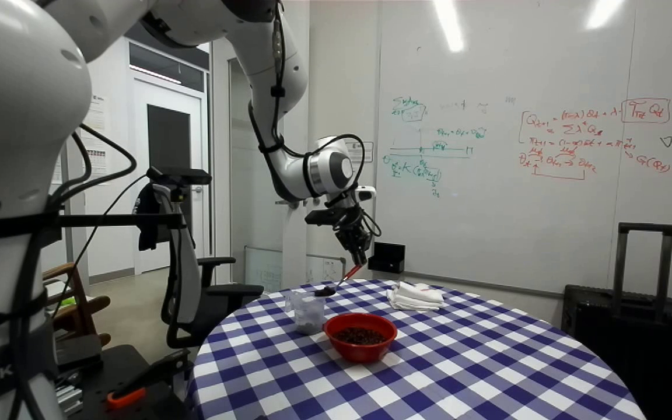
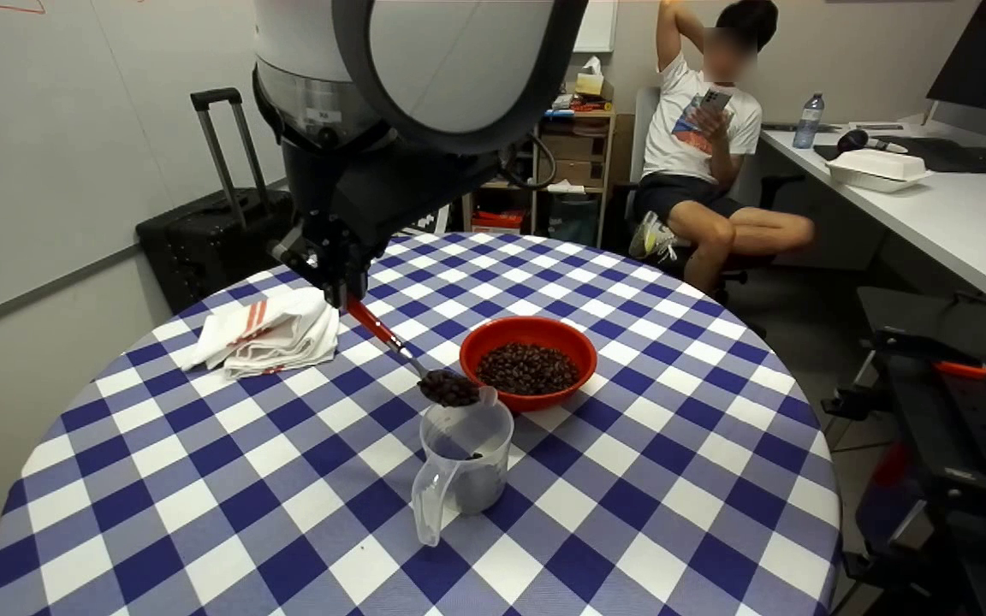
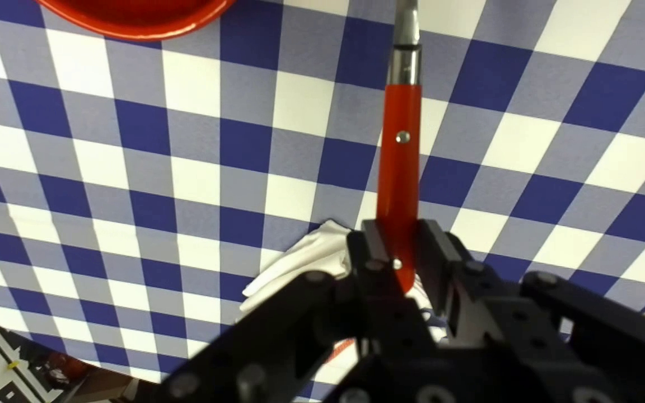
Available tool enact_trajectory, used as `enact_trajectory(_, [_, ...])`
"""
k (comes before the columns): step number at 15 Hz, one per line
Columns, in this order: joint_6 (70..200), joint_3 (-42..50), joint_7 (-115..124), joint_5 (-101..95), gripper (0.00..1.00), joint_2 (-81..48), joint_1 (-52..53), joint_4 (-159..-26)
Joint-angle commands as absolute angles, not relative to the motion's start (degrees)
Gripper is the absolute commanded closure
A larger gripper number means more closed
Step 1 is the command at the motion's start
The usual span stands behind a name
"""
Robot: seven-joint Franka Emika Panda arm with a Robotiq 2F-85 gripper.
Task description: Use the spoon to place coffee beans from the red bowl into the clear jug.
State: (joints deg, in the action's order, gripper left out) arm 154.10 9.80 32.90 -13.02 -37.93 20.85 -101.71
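Observed red-handled metal spoon clamped at handle end in Robotiq gripper. Slants down from fingertips, bearing coffee beans at rim of clear measuring jug; cannot tell if touching. Noted red bowl just beside jug, holding more beans.

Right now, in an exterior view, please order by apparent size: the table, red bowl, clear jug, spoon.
Table
Red bowl and clear jug: much alike; the jug stands nearer, so unranked
Spoon, thin
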Motion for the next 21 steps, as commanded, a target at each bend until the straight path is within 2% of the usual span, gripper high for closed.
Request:
enact_trajectory(1, [156.25, 11.76, 35.17, -13.65, 0.95, -36.55, 22.75, -104.33])
enact_trajectory(21, [161.41, 20.08, 50.38, -19.01, 0.95, -31.89, 30.98, -112.56])
